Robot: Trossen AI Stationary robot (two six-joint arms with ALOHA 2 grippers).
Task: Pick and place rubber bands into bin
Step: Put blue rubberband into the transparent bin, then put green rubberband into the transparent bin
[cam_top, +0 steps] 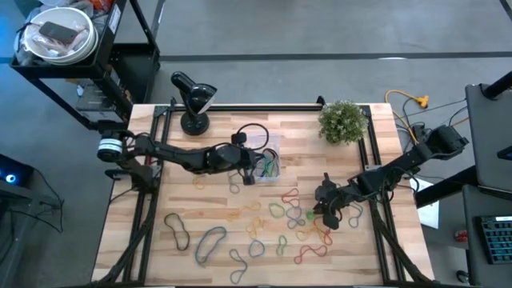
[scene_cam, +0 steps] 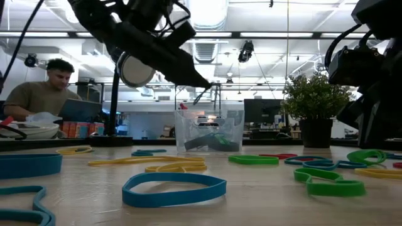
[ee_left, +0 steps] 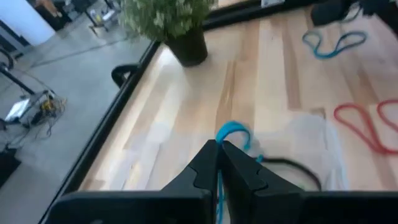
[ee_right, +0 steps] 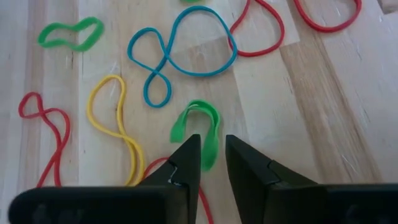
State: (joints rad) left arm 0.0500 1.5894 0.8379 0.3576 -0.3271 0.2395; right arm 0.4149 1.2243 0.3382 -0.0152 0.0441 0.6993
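Landmark: the bin, clear tub at mid-tabletop, some bands already inside.

Right gripper sat low over the loose rubber bands on the near-right side of the bin; jaws slightly apart, straddling a folded green band lying flat, not clamped. Judged step: pick in hand. Next move calls for closing on the thin loop without pinching neighbouring yellow or red ones, then lifting.

Left gripper hung right at the bin, jaws together on a blue band; judged ready for release over it. Many bands remained well apart from the bin
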